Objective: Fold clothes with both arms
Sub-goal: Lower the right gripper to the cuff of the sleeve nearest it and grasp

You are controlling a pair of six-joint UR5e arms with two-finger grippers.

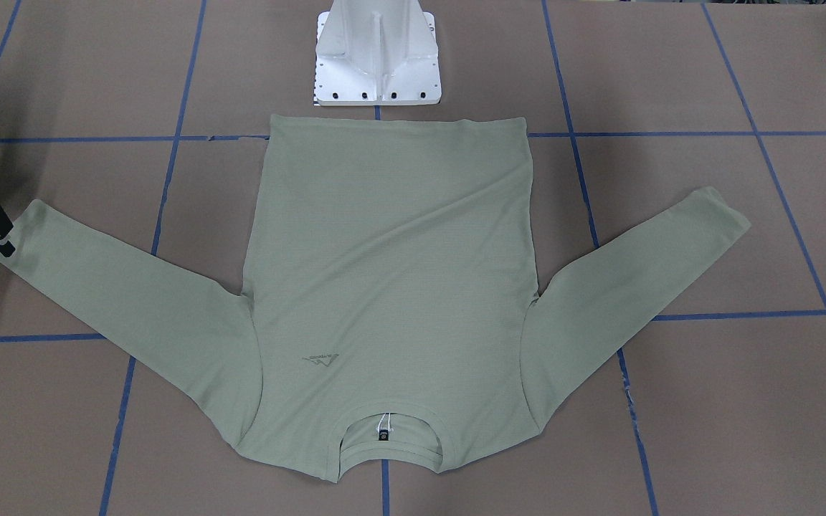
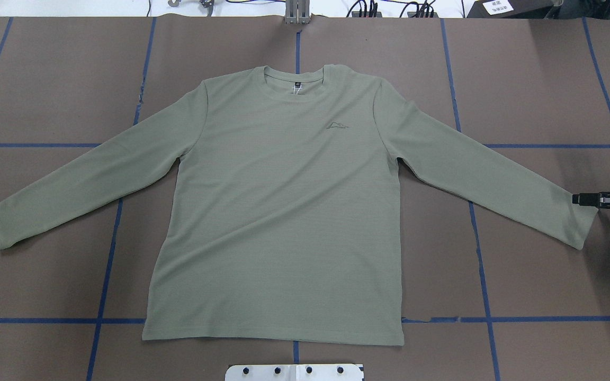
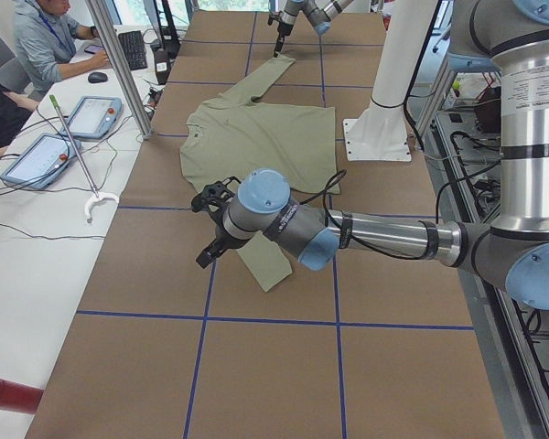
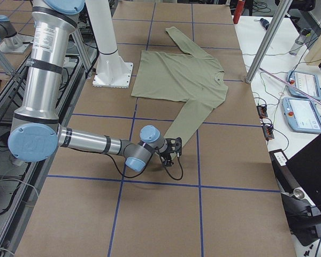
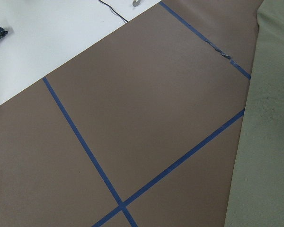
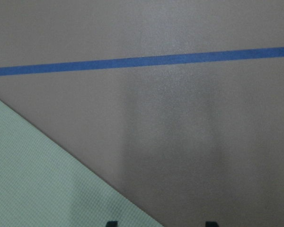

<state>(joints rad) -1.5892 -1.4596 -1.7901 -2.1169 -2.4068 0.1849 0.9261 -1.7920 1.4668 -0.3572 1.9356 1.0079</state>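
My left pincer (image 3: 204, 230) hangs high over the brown table (image 2: 45, 79), with a sleeve cuff (image 3: 270, 274) below and beside it. I cannot tell how wide its jaws stand, but it holds nothing. Between my two pincers the sage-green shirt (image 2: 284, 211) lies flat, chest up, sleeves spread, hem toward my base (image 2: 294, 372). My right pincer (image 2: 576, 199) sits at the other cuff (image 2: 580, 227), jaws parted and closed on nothing, one fingertip (image 6: 111, 223) over the cloth's edge.
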